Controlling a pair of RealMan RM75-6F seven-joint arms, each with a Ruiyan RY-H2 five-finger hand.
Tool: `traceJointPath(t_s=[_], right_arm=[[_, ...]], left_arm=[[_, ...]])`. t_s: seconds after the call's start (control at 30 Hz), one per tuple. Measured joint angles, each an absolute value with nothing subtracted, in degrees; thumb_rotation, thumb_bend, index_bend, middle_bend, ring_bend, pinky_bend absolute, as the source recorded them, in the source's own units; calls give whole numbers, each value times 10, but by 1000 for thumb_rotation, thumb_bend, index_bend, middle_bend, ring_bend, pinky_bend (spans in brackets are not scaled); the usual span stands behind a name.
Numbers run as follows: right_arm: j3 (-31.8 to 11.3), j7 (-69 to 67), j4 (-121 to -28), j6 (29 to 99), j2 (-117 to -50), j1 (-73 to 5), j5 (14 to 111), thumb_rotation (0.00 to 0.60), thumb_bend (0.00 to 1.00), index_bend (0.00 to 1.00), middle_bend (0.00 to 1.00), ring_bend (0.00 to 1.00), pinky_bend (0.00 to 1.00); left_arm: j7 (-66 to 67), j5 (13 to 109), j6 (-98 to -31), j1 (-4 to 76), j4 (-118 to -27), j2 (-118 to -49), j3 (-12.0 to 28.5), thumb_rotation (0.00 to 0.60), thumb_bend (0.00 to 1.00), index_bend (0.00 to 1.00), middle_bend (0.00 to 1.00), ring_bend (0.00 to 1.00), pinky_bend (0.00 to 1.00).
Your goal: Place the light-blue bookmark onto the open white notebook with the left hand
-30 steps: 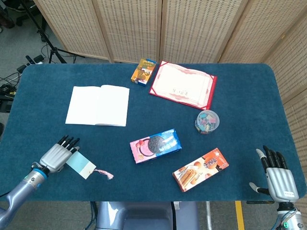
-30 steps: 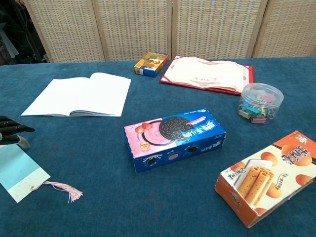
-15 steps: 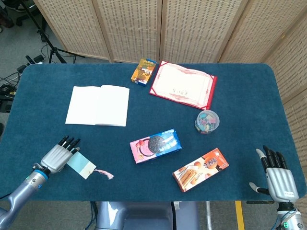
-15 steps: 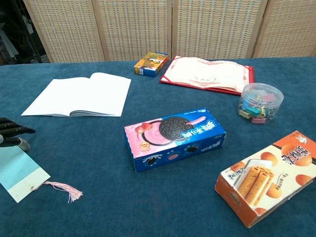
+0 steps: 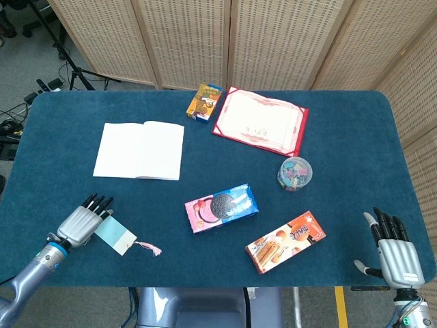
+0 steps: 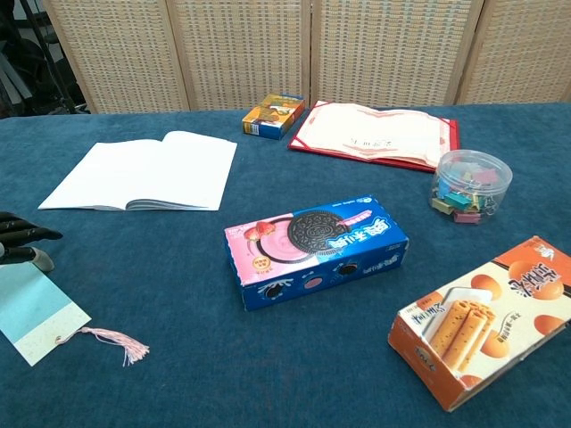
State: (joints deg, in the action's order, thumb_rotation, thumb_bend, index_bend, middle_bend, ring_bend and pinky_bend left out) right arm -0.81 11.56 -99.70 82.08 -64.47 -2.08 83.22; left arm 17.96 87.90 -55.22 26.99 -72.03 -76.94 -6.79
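the left hand (image 5: 83, 222), fingers extended and holding nothing, rested at the light-blue bookmark (image 5: 115, 236) just beside it. grasp stage: pinching comes next, then carrying to the open white notebook (image 5: 140, 150) well ahead.

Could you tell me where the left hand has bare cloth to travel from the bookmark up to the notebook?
Bare cloth runs straight from the light-blue bookmark and left hand up to the open white notebook. It is crowded further right, around the cookie box.
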Motion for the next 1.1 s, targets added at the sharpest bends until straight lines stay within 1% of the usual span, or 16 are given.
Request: traceJointPath(t_s=[0.2,0.4,1.1], right_arm=[[-8,115,-996,822,-646,-21,835,600,105,2,0,0,0],[-8,116,-995,823,-647,-20,836,600,105,2,0,0,0],[-8,115,-995,824,-646,-20,836,600,105,2,0,0,0]], left_arm=[[182,878,-554,269,-722,-768,-67,600,445,435,0,0,0],[185,874,-553,268,-724,-767,-65,600,495,446,0,0,0],[186,874,-562,266,-730,-765,-62,600,527,478,0,0,0]])
